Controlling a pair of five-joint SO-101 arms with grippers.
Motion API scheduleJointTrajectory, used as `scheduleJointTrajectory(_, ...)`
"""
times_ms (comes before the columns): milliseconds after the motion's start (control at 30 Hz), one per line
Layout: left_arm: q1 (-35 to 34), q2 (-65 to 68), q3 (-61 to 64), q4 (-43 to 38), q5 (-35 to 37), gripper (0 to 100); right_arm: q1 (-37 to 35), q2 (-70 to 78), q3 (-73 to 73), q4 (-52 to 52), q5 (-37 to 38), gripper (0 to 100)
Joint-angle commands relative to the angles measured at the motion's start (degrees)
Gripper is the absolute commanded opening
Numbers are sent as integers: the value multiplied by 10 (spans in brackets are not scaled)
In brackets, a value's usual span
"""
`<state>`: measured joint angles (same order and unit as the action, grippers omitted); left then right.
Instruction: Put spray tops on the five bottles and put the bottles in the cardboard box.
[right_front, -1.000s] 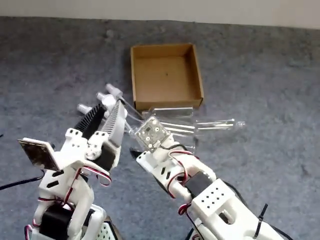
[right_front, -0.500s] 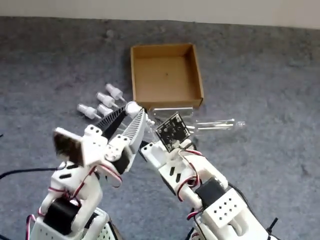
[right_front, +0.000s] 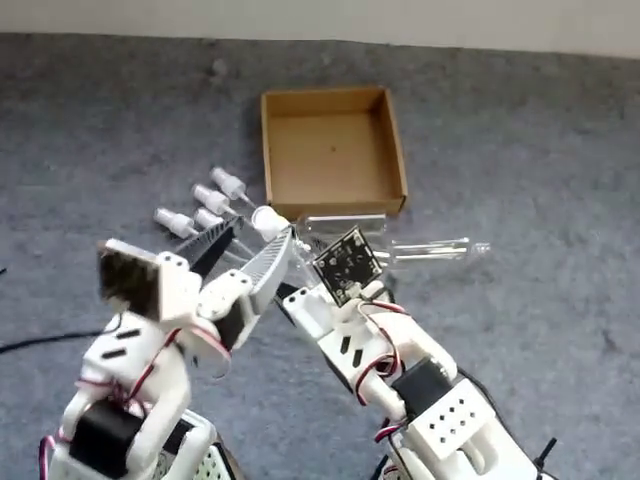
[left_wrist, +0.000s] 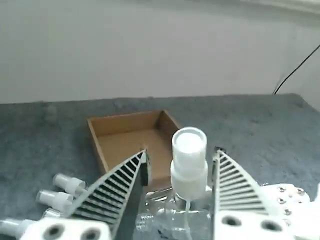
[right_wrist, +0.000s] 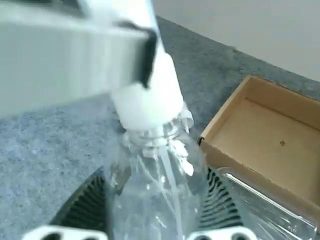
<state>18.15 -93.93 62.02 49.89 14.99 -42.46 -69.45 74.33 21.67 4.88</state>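
Four spare spray tops (right_front: 208, 200) lie at the left on the grey surface (right_front: 520, 130), just left of the cardboard box (right_front: 333, 150). Right of them, the left gripper (left_wrist: 181, 156) brackets a fifth spray top (left_wrist: 189, 150), its jaws apart with a gap showing on each side. That top sits on the neck of a tilted bottle (right_wrist: 150, 170), with its dip tube inside. The right gripper (right_wrist: 155, 190) is clamped on the bottle's body. Farther right, clear bottles (right_front: 430, 248) lie beside the box's near wall. The step in hand appears to be releasing the top. It likely wants the left jaws kept open and drawn away from the top. The right grip should hold firm so the bottle neither tilts further nor slips.
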Motion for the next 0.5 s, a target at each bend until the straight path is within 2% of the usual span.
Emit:
scheduleJointTrajectory(0,-10,-73,-31,18,-7,164,2,-14,-8,0,-4,5)
scheduleJointTrajectory(233,-60,-95,-3,-5,-4,164,2,-14,-8,1,-4,5)
scheduleJointTrajectory(467,-63,-94,26,-49,-7,164,1,-14,-7,2,-4,5)
